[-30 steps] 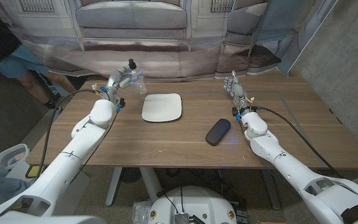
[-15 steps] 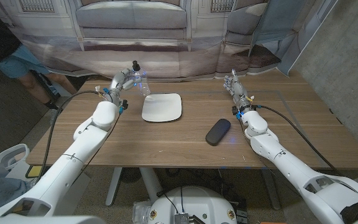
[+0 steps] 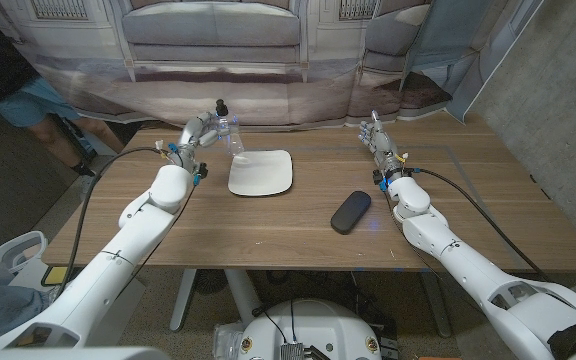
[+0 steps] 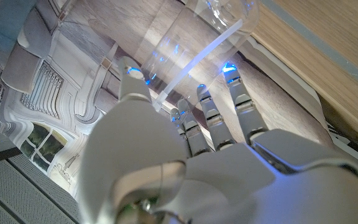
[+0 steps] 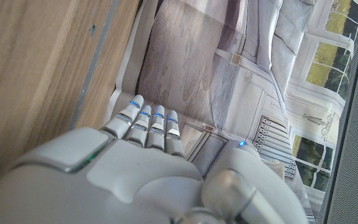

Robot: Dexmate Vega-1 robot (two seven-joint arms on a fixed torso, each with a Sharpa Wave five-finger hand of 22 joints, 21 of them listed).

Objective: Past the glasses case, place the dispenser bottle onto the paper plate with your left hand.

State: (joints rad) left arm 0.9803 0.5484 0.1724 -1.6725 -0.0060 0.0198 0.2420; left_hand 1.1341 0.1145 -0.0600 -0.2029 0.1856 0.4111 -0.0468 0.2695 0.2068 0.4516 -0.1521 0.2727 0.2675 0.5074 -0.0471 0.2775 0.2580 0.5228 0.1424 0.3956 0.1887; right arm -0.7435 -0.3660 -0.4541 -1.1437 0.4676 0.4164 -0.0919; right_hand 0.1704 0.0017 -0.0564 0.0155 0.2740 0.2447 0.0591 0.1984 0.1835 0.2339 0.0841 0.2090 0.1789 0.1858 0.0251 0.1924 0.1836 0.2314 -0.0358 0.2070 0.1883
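Glasses case (image 3: 350, 211) well apart from paper plate (image 3: 261, 173); bare table (image 3: 268, 230) between.

- A wooden table (image 3: 268, 235) with a brown grain top stands on pale legs (image 3: 185, 296) over a grey floor.
- Beyond its far edge hangs a printed backdrop (image 3: 218, 40) picturing a grey sofa and panelled walls.
- The right wrist view shows a printed window (image 5: 340, 56) with greenery on that cloth.
- A grey concrete wall (image 3: 558, 80) rises on the right.
- A person (image 3: 18, 90) in blue shorts stands at far left.
- Light is even, indoor.
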